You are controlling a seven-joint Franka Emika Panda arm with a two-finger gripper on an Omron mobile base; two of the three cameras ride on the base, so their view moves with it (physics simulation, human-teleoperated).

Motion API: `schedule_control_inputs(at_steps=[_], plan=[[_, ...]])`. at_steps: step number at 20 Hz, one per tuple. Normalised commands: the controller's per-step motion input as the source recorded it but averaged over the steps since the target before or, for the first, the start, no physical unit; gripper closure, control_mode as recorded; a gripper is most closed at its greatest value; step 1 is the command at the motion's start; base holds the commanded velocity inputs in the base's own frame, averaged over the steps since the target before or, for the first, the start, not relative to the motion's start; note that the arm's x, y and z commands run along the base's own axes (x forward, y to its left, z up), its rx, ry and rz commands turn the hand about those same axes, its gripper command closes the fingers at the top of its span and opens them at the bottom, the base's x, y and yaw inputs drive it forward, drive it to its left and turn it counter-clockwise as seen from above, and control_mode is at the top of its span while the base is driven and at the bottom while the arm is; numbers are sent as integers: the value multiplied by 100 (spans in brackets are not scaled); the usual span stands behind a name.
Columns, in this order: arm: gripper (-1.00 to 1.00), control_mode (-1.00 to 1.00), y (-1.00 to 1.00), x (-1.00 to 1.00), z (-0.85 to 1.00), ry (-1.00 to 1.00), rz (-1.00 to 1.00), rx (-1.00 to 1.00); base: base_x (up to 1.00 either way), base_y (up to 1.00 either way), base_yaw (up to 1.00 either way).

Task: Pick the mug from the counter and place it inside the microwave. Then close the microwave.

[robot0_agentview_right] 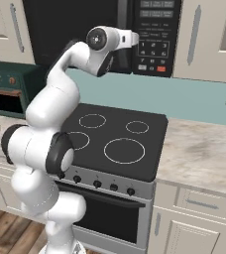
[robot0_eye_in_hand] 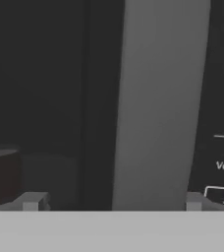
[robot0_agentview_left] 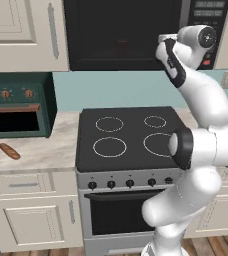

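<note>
The black microwave point(robot0_agentview_left: 121, 35) hangs over the stove with its dark door flat against its front. Through the door glass a dim dark-red cylinder, the mug point(robot0_eye_in_hand: 1, 172), stands inside at the left; it is a faint red smudge point(robot0_agentview_left: 123, 48) in the left base view. My gripper point(robot0_eye_in_hand: 114, 204) is open, fingertips point(robot0_eye_in_hand: 33, 202) wide apart, right in front of the door's grey vertical handle point(robot0_eye_in_hand: 158, 98). The hand point(robot0_agentview_right: 135, 37) sits at the door's right edge beside the button panel point(robot0_agentview_right: 154, 34). The marbled counter point(robot0_agentview_right: 204, 154) runs on both sides of the stove.
A black stovetop point(robot0_agentview_left: 131, 135) with ring burners lies below my arm. A dark green toaster oven point(robot0_agentview_left: 16, 105) stands at the left, with a brown baguette point(robot0_agentview_left: 9, 150) in front of it. Cream cabinets point(robot0_agentview_right: 209, 34) flank the microwave.
</note>
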Motion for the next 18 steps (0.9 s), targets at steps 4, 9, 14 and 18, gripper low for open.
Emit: schedule_control_inputs(at_steps=[4, 9, 14, 18], plan=[[-100, -100, -6, 50, 6, 0, 16, 0, 0, 0, 0], [-100, -100, -5, 48, 9, 0, 15, 0, 0, 0, 0], [-100, -100, 0, 46, 10, 0, 11, 0, 0, 0, 0], [-100, -100, 0, 23, 4, 2, 4, 0, 0, 0, 0]])
